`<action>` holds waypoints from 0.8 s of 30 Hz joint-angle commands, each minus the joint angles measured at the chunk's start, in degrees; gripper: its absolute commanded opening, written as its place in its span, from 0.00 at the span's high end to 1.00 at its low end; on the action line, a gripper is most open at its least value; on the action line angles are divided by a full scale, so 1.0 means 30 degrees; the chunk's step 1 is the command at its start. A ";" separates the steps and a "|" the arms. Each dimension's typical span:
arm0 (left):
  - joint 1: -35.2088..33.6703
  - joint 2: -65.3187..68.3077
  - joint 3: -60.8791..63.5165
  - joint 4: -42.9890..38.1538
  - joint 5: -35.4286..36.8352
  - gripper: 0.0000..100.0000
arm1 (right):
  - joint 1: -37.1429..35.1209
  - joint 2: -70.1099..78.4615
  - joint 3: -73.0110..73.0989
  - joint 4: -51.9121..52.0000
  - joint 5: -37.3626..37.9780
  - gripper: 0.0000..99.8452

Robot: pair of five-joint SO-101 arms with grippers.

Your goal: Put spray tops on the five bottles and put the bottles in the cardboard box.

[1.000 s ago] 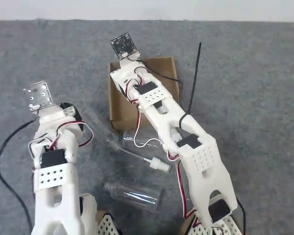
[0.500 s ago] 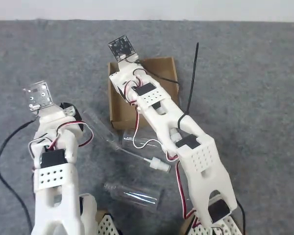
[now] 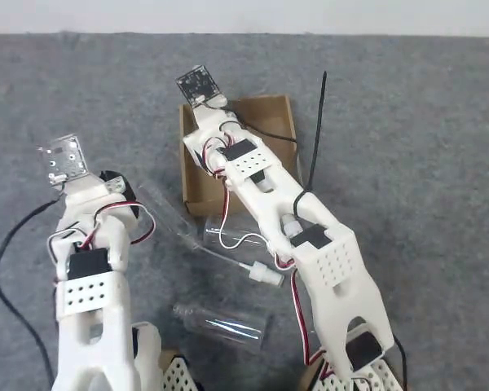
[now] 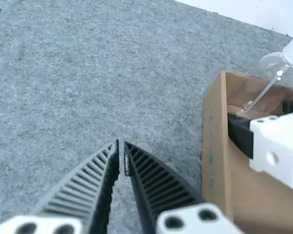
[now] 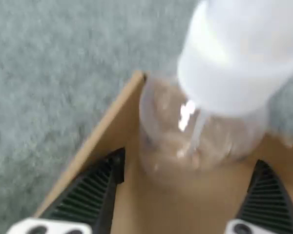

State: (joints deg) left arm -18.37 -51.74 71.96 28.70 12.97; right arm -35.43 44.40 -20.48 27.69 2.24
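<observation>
The right gripper (image 5: 189,160) hangs over the cardboard box (image 3: 275,114), which sits at the far middle of the grey carpeted table (image 3: 416,179). Its two fingers stand wide apart. Between them, a little beyond the tips, a clear bottle (image 5: 185,146) stands inside the box at its far left corner, already wearing a white spray top (image 5: 234,58). The fingers do not touch the bottle.

The left gripper (image 4: 121,144) hovers over bare carpet to the left of the box, its ribbed fingers drawn almost together with only a thin slit between the tips, and nothing is held in them.

On the table nearer the arm bases, three more bottles lie on their sides. One capless bottle (image 3: 220,320) lies nearest, between the two arms. Another (image 3: 228,232) lies just near of the box, partly under the right arm. A third, faint one (image 3: 165,209) lies slanted beside the left arm. A loose spray top with its dip tube (image 3: 265,274) lies between the first two bottles.
</observation>
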 commanded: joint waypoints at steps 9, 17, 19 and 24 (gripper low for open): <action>-0.0059 -0.0879 -0.0161 -0.0586 -0.0176 0.99 | -0.0190 -0.2418 -0.0322 0.2388 -0.0205 0.67; -0.0059 -0.0908 -0.0073 -0.0615 -0.0176 0.99 | -0.0161 -0.4029 -0.0293 0.4733 -0.0205 0.67; -0.0059 -0.0908 -0.0073 -0.0615 -0.0176 0.99 | -0.0161 -0.4498 -0.0293 0.5553 -0.0234 0.67; -0.0469 -0.0908 -0.0132 -0.0615 -0.0117 0.99 | -0.0161 -0.5495 -0.0293 0.7282 -0.0234 0.67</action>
State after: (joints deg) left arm -18.37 -51.74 72.31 28.70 12.97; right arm -35.69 34.90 -20.40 46.68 2.15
